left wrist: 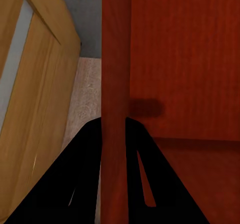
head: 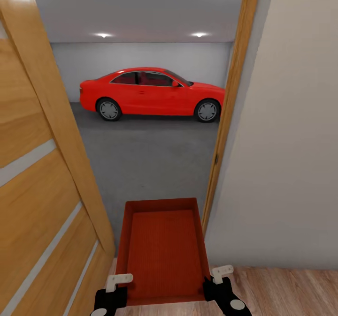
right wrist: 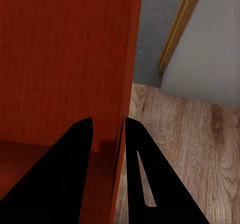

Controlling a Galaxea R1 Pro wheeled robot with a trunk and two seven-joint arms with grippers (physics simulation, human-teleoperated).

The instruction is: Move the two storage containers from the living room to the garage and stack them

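Here, in the head view, an orange-red bin (head: pixel 162 250) sits low in the centre of the frame, open top up, its ribbed base showing. The left tool (head: pixel 111 291) grips its left wall near the bottom edge of the picture, and the right tool (head: pixel 220 285) grips its right wall. Beyond the bin, a doorway with a wooden frame (head: pixel 230 105) opens on the garage, where a red car (head: pixel 151 94) stands on the dark grey concrete floor (head: pixel 145 161) before a white wall. A wood-panelled door (head: pixel 42 180) fills the left side; wood-plank flooring (head: pixel 281 290) lies at lower right.

In the left wrist view, the dark fingers (left wrist: pixel 82 179) are closed on the bin's thin wall (left wrist: pixel 115 84), one finger on each side.

In the right wrist view, the fingers (right wrist: pixel 70 174) likewise clamp the bin's wall (right wrist: pixel 127 74), with plank flooring (right wrist: pixel 190 149) beside it.
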